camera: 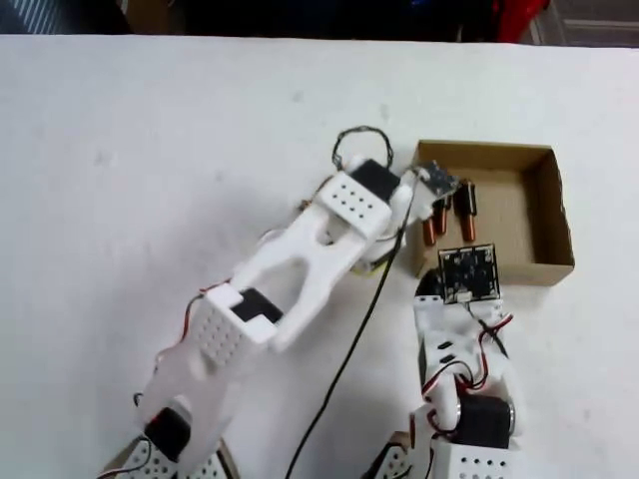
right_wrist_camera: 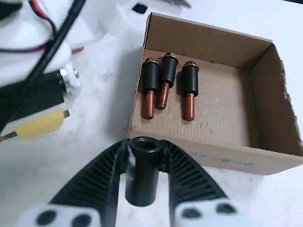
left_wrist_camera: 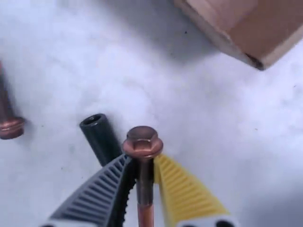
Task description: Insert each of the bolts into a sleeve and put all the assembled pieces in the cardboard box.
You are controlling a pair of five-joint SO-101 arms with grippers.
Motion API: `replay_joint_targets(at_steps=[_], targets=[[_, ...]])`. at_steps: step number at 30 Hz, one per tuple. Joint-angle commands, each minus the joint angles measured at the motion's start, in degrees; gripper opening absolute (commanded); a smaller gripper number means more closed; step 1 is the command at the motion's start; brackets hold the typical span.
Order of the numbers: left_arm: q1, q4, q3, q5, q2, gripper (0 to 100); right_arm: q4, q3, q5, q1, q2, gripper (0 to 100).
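My left gripper point(left_wrist_camera: 142, 163), with one grey and one yellow finger, is shut on the shank of a copper bolt point(left_wrist_camera: 143, 142), head outward, just above the table. A loose black sleeve point(left_wrist_camera: 99, 137) lies beside it, and another bolt point(left_wrist_camera: 9, 125) lies farther off. My right gripper point(right_wrist_camera: 143, 151) is shut on a black sleeve point(right_wrist_camera: 143, 170), bore facing out, close to the near wall of the cardboard box point(right_wrist_camera: 203, 40). Three assembled pieces point(right_wrist_camera: 163, 85) lie inside the box point(camera: 484, 150), side by side point(camera: 449, 212).
The left arm point(camera: 300, 264) stretches diagonally across the table to the box's left side. A black cable point(camera: 349, 349) runs between the two arms. The box corner point(left_wrist_camera: 246, 28) stands just ahead of the held bolt. White table spreads to the left.
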Motion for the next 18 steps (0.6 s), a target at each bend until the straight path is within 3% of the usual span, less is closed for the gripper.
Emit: replay_joint_targets(at_steps=[1, 8, 18], targets=[[-2.42, 3.87, -8.79, 0.53, -0.84, 2, -2.86, 0.09, -0.35, -1.98, -0.66, 1.7], [-7.43, 3.96, -11.43, 0.62, -2.15, 2, -8.75, 2.99, -0.44, -6.20, -0.66, 1.7], [-8.04, 4.04, -4.57, 0.62, -21.76, 2, -8.48, 2.99, -0.09, -11.30, -0.66, 1.7]])
